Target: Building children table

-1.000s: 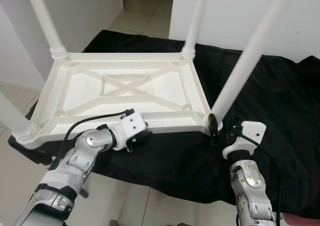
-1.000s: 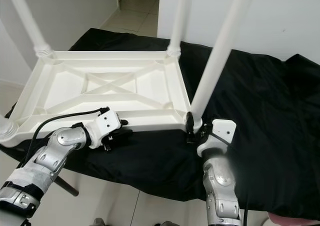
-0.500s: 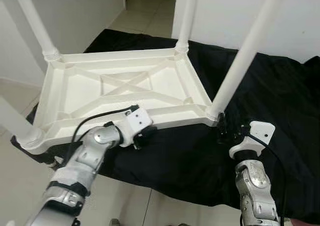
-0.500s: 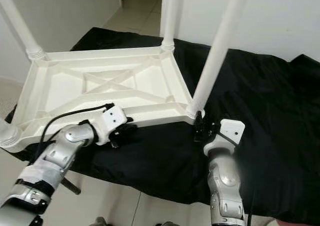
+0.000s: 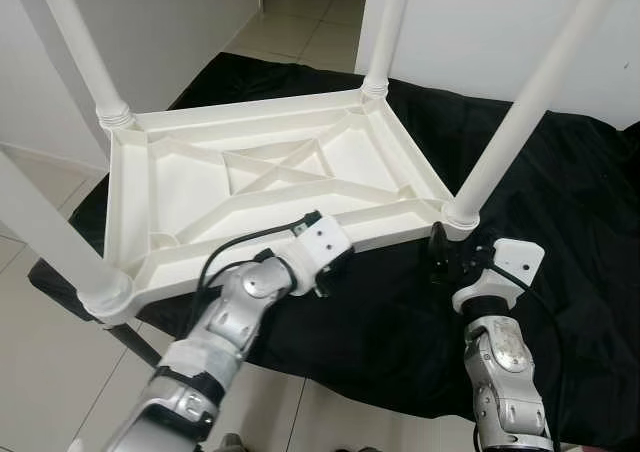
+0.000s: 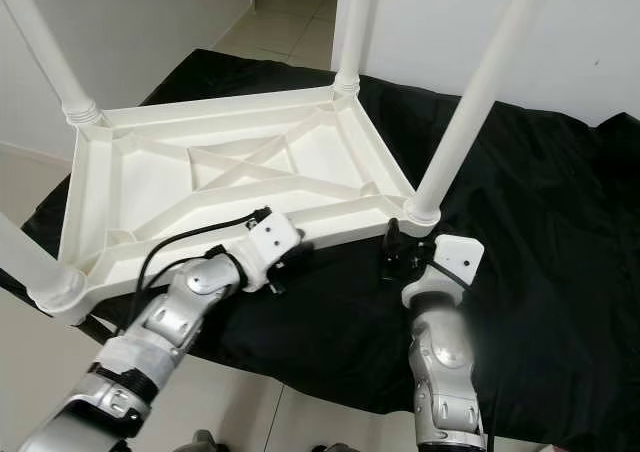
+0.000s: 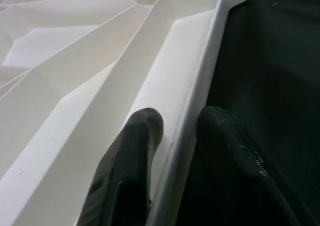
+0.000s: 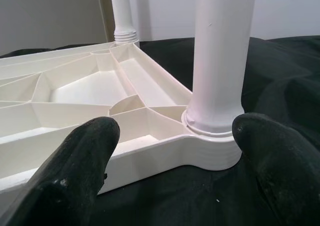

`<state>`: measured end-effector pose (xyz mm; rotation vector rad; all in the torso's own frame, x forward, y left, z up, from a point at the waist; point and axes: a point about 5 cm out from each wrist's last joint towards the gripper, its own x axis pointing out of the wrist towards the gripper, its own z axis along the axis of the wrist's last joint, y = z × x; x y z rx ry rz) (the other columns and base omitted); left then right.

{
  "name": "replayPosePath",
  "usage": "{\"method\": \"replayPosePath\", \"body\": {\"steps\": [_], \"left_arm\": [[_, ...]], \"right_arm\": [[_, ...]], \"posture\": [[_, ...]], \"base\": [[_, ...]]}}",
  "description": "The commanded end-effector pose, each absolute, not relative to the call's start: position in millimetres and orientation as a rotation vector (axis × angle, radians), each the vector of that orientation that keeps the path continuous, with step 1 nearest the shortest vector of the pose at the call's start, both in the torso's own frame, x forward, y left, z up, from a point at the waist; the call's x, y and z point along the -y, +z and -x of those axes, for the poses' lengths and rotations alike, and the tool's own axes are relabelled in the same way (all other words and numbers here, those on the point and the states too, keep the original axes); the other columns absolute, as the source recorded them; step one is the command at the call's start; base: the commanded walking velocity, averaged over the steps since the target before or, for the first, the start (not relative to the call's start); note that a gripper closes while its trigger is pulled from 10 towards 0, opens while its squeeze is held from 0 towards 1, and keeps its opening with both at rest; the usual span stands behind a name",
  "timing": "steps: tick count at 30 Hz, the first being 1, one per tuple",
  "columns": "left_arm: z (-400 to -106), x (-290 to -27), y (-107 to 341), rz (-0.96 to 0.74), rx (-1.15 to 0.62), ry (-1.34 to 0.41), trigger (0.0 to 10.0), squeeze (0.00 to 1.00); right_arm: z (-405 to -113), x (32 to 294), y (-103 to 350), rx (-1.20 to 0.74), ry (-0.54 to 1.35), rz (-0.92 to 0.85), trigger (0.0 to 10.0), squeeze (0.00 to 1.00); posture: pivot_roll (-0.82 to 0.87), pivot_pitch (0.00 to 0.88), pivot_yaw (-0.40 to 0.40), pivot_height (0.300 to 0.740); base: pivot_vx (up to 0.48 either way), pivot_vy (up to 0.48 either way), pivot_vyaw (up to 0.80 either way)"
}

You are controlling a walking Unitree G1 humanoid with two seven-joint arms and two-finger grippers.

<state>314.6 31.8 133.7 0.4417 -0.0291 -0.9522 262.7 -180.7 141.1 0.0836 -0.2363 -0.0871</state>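
You had the white table (image 5: 270,187) lying upside down on the black cloth (image 5: 560,222), legs up, long axis running left to right. Your left gripper (image 7: 172,136) pinched its near rim; your right gripper (image 8: 175,136) stood spread around the near-right leg (image 5: 520,112).

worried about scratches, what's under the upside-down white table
A black cloth lies under the white table, spreading out on all sides. Whatever supports the cloth is covered, apart from a dark leg below its near edge.
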Motion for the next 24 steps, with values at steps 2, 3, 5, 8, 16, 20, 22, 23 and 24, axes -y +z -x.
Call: {"method": "replayPosePath", "body": {"steps": [2,3,5,8,16,20,22,23,24], "left_arm": [[-312.9,-27.3,138.9,-0.458,0.065,-0.962,10.0,0.95],[-311.2,-27.4,141.1,-0.459,0.081,-0.967,10.0,0.56],[-309.1,-28.3,143.6,-0.459,0.1,-0.97,10.0,0.0],[-304.5,-36.6,149.4,-0.436,0.123,-0.936,10.0,0.0],[-293.5,-68.0,151.1,-0.459,0.096,-0.872,10.0,0.0],[-288.9,-81.8,149.3,-0.489,0.071,-0.859,10.0,0.0],[-282.0,-100.4,145.8,-0.523,0.026,-0.849,10.0,0.0],[-282.0,-100.4,145.8,-0.523,0.026,-0.849,10.0,0.0],[-278.8,-109.0,143.5,-0.538,0.0,-0.842,10.0,0.0]], "right_arm": [[-262.2,181.7,136.1,0.223,-0.096,-0.083,10.0,0.0],[-262.5,181.3,135.8,0.222,-0.092,-0.083,10.0,0.0],[-263.2,180.3,135.4,0.22,-0.084,-0.081,10.0,0.0],[-264.9,174.8,133.5,0.211,-0.048,-0.076,10.0,0.0],[-265.9,169.1,128.0,0.191,-0.025,-0.085,10.0,0.0],[-267.1,167.0,126.6,0.184,-0.013,-0.088,10.0,0.0],[-269.4,163.9,125.5,0.177,0.012,-0.085,10.0,0.0],[-269.4,163.9,125.5,0.177,0.012,-0.085,10.0,0.0],[-270.8,162.9,125.0,0.175,0.022,-0.084,10.0,0.0]], "posture": [[-0.01,0.104,-0.026,0.74],[-0.01,0.104,-0.026,0.74],[-0.01,0.104,-0.026,0.74],[-0.01,0.108,-0.025,0.74],[0.02,0.115,-0.043,0.74],[0.03,0.117,-0.05,0.74],[0.04,0.117,-0.059,0.74],[0.04,0.117,-0.059,0.74],[0.05,0.118,-0.063,0.74]], "base": [[0.0,0.0,0.0],[0.0,0.0,0.0],[0.0,0.0,0.0],[0.0,0.0,0.0],[0.0,0.0,0.0],[0.0,0.0,0.0],[0.0,0.0,0.0],[0.0,0.0,0.0],[0.0,0.0,0.0]]}}
